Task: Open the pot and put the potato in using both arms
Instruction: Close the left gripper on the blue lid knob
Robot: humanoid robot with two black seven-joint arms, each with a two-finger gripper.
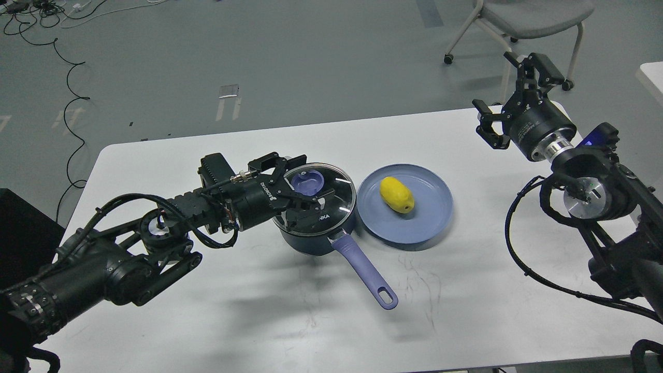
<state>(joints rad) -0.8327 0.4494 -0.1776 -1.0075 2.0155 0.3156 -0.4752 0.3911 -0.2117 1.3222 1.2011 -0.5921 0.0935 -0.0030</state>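
Nearest the robot, on the white table (pixel 207 321), the long purple handle of the pot (pixel 331 233) points toward the near edge, its holed end sticking out above the tabletop. Just beyond, the pot itself sits left of centre with a glass lid (pixel 331 202) still resting on it, so the opening step looks to be the one in hand. From the left, the left arm reaches in low over the table, and the left gripper (pixel 303 194) is spread across the lid with its fingers set wide around the purple knob (pixel 307 183); whether they already touch the knob cannot be told. Just right of the pot, close beside it without clearly touching, a shallow blue plate (pixel 430 228) holds the potato (pixel 397 195), which lies a little left of the plate's middle with its dark spot toward the near right. Farther off at the right edge, the right gripper (pixel 510 101) hangs raised well above the table, fingers wide and holding nothing. As a judgement, the next move calls for the left fingers to close on the knob and lift the lid away, leaving the pot's mouth free before the right arm comes down for the potato. Beyond the table, a chair (pixel 523 20) stands on the grey floor.
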